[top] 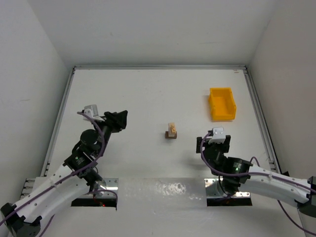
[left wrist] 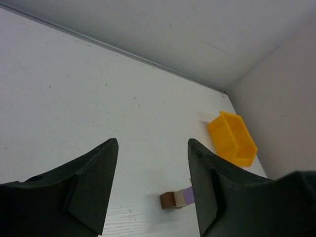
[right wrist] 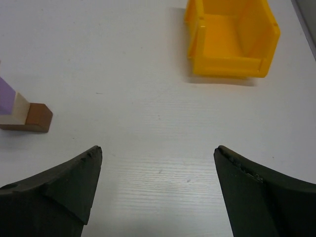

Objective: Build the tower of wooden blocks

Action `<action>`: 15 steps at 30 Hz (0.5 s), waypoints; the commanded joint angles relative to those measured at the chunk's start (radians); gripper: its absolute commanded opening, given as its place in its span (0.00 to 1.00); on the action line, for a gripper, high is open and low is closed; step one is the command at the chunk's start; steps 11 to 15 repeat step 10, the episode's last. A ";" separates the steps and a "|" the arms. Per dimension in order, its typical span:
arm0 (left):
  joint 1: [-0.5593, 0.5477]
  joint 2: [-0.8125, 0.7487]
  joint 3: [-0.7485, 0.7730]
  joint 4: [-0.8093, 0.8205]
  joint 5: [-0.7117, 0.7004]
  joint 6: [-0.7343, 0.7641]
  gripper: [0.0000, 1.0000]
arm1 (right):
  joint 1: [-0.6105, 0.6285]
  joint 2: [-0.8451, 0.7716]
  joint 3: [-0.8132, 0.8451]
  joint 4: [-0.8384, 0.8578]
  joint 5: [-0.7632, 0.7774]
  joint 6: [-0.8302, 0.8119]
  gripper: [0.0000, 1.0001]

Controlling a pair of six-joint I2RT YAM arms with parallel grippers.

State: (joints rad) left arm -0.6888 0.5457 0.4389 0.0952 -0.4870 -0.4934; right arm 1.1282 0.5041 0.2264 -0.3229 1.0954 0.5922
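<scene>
The wood block tower (top: 171, 132) stands mid-table: a dark brown block at the bottom, a light tan block and a purple block above it, and a pale block on top. It shows in the left wrist view (left wrist: 177, 199), partly hidden by the right finger, and at the left edge of the right wrist view (right wrist: 22, 112). My left gripper (top: 121, 119) is open and empty, well left of the tower. My right gripper (top: 213, 143) is open and empty, to the tower's right and a little nearer.
A yellow plastic bin (top: 221, 103) stands at the back right, open and empty inside; it shows in the left wrist view (left wrist: 233, 138) and the right wrist view (right wrist: 230, 35). White walls enclose the table on three sides.
</scene>
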 commanded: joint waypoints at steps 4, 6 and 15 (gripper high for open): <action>-0.009 -0.038 0.055 -0.094 -0.045 -0.016 0.56 | 0.002 -0.003 0.001 0.042 0.063 -0.015 0.96; -0.009 -0.026 0.057 -0.094 -0.045 -0.016 0.55 | 0.004 0.002 0.005 0.048 0.057 -0.023 0.96; -0.009 -0.027 0.072 -0.130 -0.047 -0.016 0.56 | 0.004 0.022 0.011 0.055 0.046 -0.031 0.97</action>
